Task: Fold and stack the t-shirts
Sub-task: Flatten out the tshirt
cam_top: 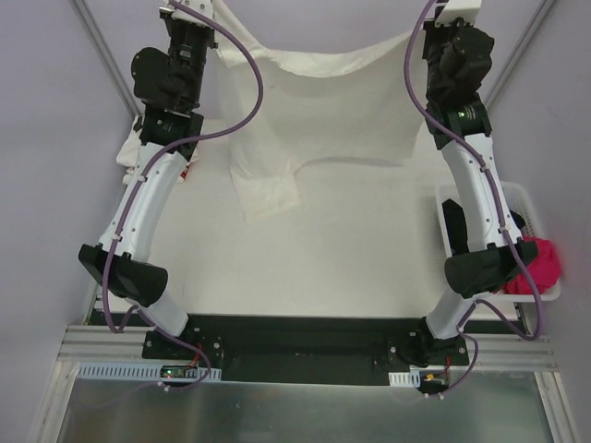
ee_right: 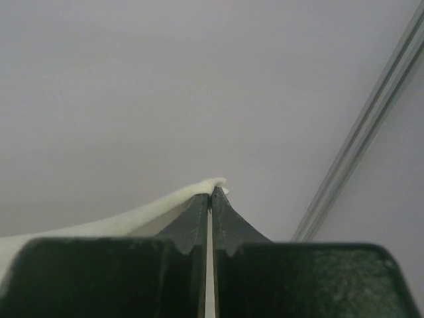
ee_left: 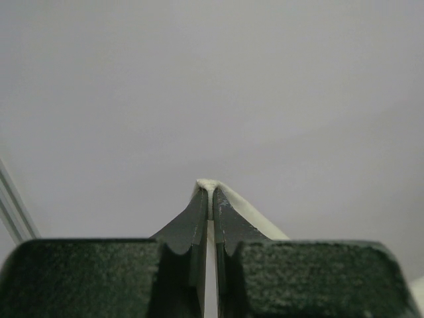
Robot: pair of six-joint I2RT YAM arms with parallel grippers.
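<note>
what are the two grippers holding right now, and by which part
Both hold the large plain cream-white cloth t-shirt: left gripper and right gripper each shut on a pinch of its far edge, at opposite ends.

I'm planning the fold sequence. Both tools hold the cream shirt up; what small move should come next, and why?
Probably lower both arms together, drawing back, to lay the cream t-shirt flat on the table. The left tool and right tool are each shut on an upper edge, the cloth hangs spread between them, and its lower part touches the table.
</note>
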